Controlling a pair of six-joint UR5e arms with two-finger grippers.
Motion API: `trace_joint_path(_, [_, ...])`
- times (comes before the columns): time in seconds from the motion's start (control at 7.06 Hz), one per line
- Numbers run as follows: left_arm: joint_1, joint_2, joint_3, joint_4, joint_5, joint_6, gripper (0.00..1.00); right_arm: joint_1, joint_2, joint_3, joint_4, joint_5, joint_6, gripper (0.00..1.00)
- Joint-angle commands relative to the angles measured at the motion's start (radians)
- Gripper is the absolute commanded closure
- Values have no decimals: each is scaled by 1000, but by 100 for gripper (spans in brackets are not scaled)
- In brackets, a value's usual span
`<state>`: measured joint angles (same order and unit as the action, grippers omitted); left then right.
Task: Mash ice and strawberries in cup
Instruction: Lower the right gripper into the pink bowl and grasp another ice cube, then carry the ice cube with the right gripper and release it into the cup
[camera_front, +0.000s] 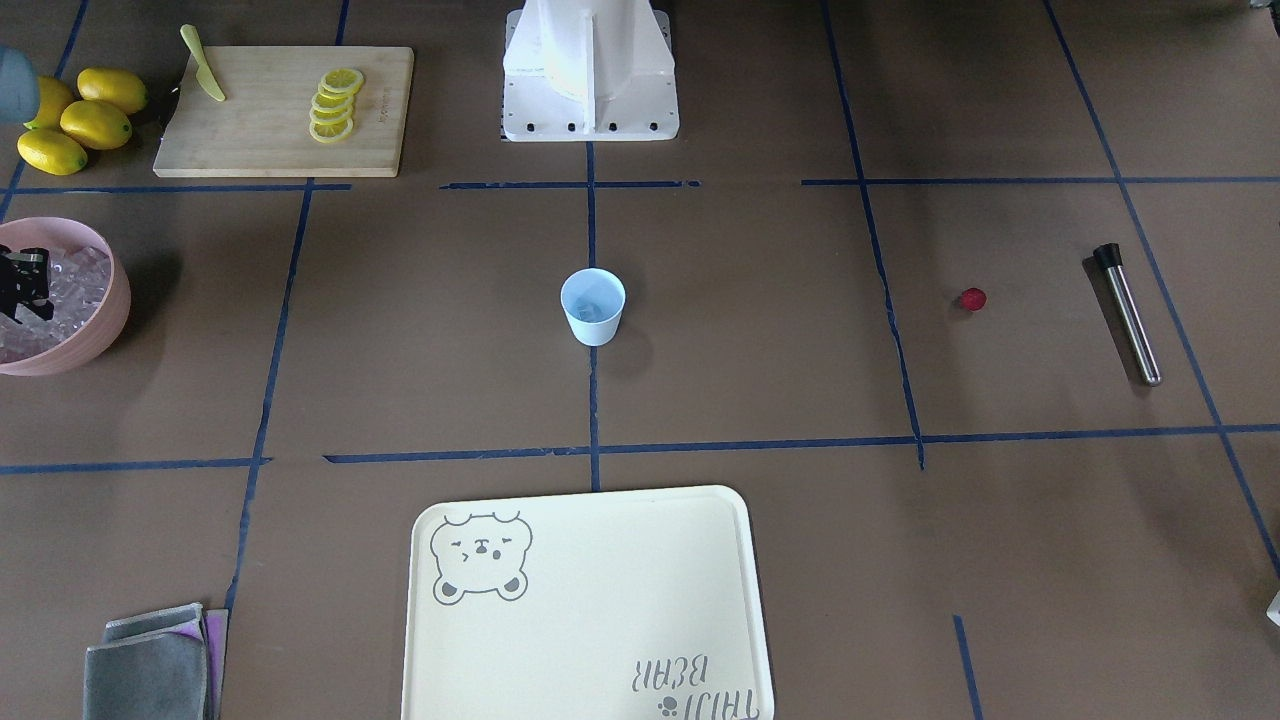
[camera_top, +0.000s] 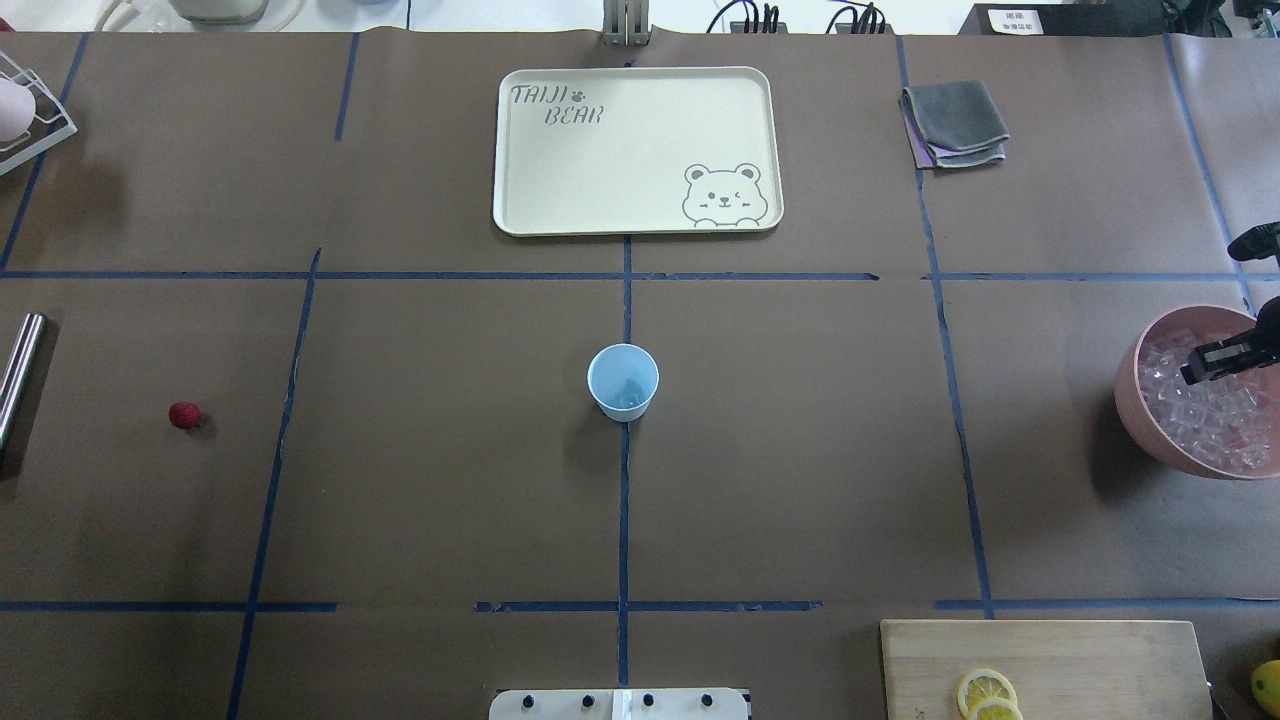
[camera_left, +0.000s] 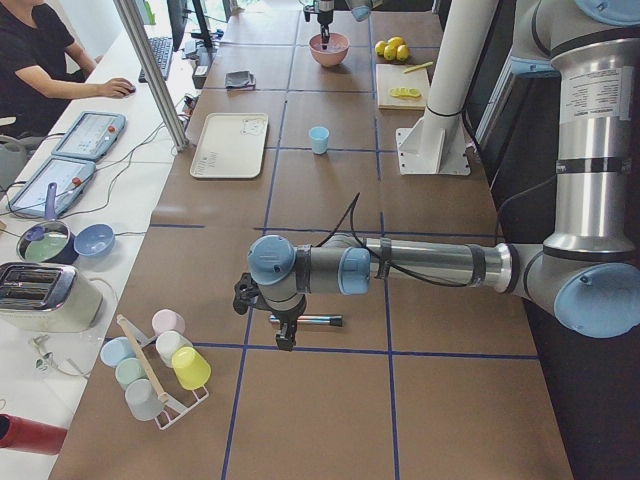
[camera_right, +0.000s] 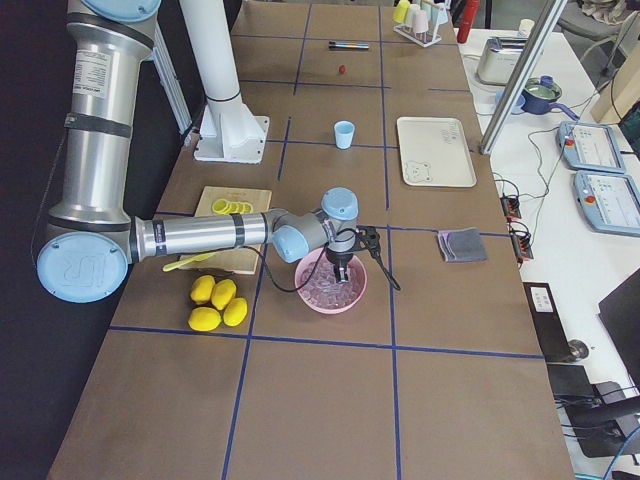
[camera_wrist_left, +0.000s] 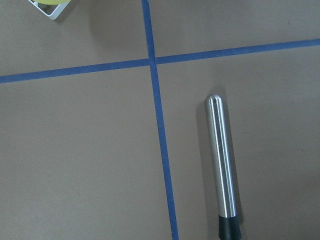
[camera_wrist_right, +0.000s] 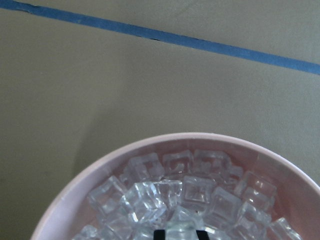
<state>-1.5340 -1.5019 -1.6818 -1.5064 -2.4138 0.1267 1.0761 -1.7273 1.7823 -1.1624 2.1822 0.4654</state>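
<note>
Right gripper (camera_front: 20, 292), front-facing view: down in the pink bowl (camera_front: 105, 335) at the picture's edge, over the heaped ice (camera_front: 75, 285). Cup (camera_front: 593, 308) stands upright at table centre on a blue tape line (camera_front: 592, 410). Strawberry (camera_front: 973, 298) lies on the table, well apart from the cup and near a steel rod (camera_front: 1132, 320) with a black end.

Overhead view: layout agrees. A faint glint shows in the cup's bottom, too small to identify.

Exterior left: left gripper (camera_left: 286, 338) points down high above the table near the rod. How far its jaws are spread cannot be told.

Exterior right: right gripper's tips are inside the bowl, among the ice.

Left wrist: rod lies flat on the table beside a tape crossing.

Right wrist: two black fingertips (camera_wrist_right: 159, 233) at the bottom edge, partly apart, one cube between them. They clamp it.
</note>
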Motion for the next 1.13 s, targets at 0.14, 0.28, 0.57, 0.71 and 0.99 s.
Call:
trace_joint_path(0.14, [0,-1,-1,-2,-1,1,0,8,17,107,-7,4,27,99])
trace_joint_path(0.28, [2,-1,-1,-2,-1,-1,0,-14,43,142,-3,13,164,99])
trace_joint_path(0.57, [2,-3,-3,-2,-1,1,0,-192,192,196,-3,-2,588,98])
trace_joint_path(0.71, [0,-1,-3,-2,-1,1,0,-265,300,195,-10,-5,775,98])
trace_joint_path(0.99, [0,-1,-3,-2,-1,1,0,-468,490,172,-16,-165,1037,98])
